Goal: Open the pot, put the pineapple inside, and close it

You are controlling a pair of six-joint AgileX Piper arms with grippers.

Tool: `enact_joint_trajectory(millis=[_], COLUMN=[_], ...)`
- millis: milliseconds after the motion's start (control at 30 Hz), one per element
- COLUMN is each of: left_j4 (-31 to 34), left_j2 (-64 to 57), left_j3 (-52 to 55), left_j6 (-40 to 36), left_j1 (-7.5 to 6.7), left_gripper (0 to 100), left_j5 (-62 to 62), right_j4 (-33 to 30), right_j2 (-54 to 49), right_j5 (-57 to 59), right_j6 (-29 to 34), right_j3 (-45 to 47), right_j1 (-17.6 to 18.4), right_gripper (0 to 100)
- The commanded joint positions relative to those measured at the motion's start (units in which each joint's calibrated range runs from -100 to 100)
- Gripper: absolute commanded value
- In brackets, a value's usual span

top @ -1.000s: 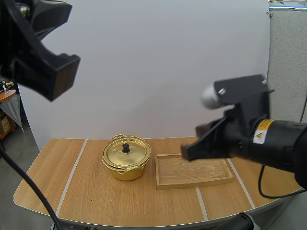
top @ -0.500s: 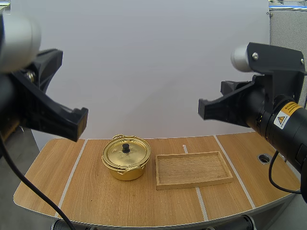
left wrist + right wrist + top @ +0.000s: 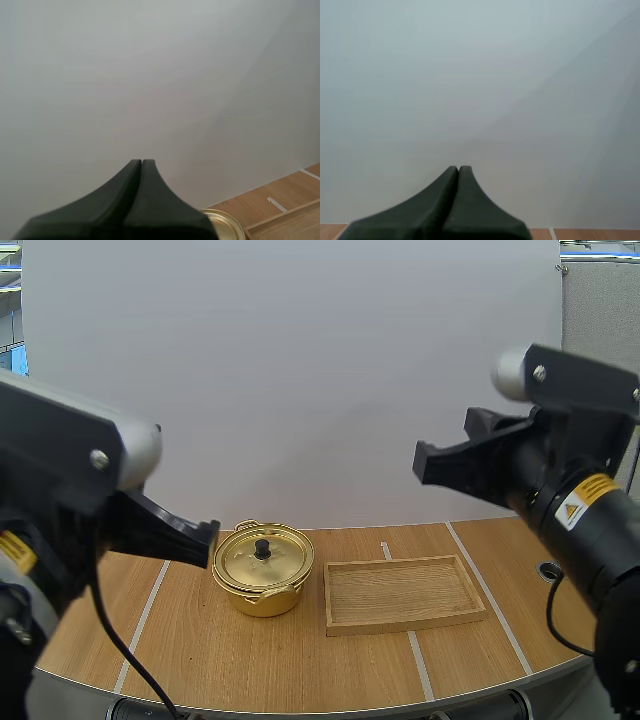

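Pot (image 3: 264, 598) beyond left tool (image 3: 142, 163)

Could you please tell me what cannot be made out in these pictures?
- The pot's contents: high view, the lid covers them.
- Most of the pot: left wrist view, cut off by the edge, behind the shut left gripper.
- Most of the wooden tray: left wrist view, cut off by the edge.

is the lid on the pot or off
On. The gold lid sits flat across the rim of the pot, with its black knob upright at the centre and no gap visible.
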Motion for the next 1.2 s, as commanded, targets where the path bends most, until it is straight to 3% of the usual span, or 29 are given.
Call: enact_joint_trajectory(millis=[0, 200, 633, 967, 1167], left_j4=[0.50, 0.38, 0.48, -2.21, -3.54], left_j2=[-0.25, -0.25, -0.25, -0.25, -0.25], left_j3=[4.08, 13.57, 30.07, 40.17, 40.17], left_j6=[-0.64, -0.64, -0.64, -0.72, -4.42], left_j1=[0.04, 0.04, 0.04, 0.04, 0.04], left_gripper=[0, 0, 0, 0, 0], left_j5=[-6.07, -20.22, -26.21, -39.26, -37.44], right_j4=[-0.35, -0.66, -0.66, -0.66, -0.66], right_j2=[-0.26, -0.26, -0.26, -0.26, -0.68], right_j5=[-7.26, -17.50, -19.29, -19.29, -17.99], right_j6=[0.15, 0.08, 0.08, 0.08, 0.08], right_j3=[3.73, 13.09, 29.47, 36.70, 36.70], right_j1=[-0.22, -0.22, -0.22, -0.22, -0.22], right_gripper=[0, 0, 0, 0, 0])
